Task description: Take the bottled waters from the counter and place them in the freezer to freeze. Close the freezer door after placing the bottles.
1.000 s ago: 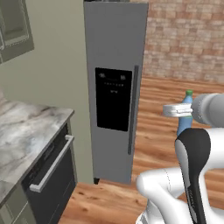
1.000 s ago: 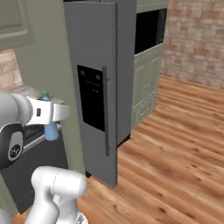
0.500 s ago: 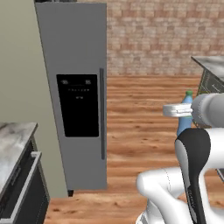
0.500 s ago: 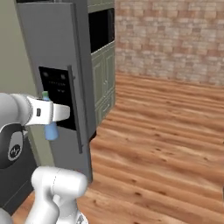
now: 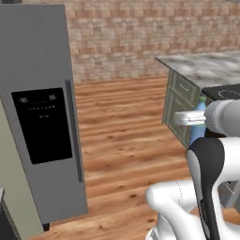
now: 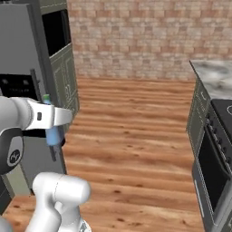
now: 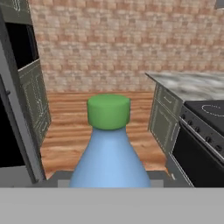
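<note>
The translucent blue bottled water (image 7: 109, 162) with its green cap (image 7: 108, 111) stands upright in my gripper (image 5: 191, 119), which is shut on it. In the right base view the same bottle (image 6: 54, 136) hangs below the white hand (image 6: 55, 118). The freezer door (image 5: 37, 65) is a tall grey slab with a black dispenser panel (image 5: 44, 124) and a long handle (image 5: 74, 133). It stands to the left of the bottle, swung out over the wood floor. In the right base view the door (image 6: 20, 50) is just behind my arm. The counter with the sink is out of view.
A marbled worktop (image 5: 206, 65) with a black cooktop (image 5: 225, 93) and an oven front (image 6: 213, 163) stands on the right. Grey-green cabinets with a dark wall oven (image 6: 56, 29) rise behind the door. Open wood floor (image 6: 131, 122) runs to a brick wall (image 5: 140, 37).
The whole picture has swung, so the base has turned right: the freezer door slid toward the left edge and the cooktop worktop came into view. The bottle stays held the same way.
</note>
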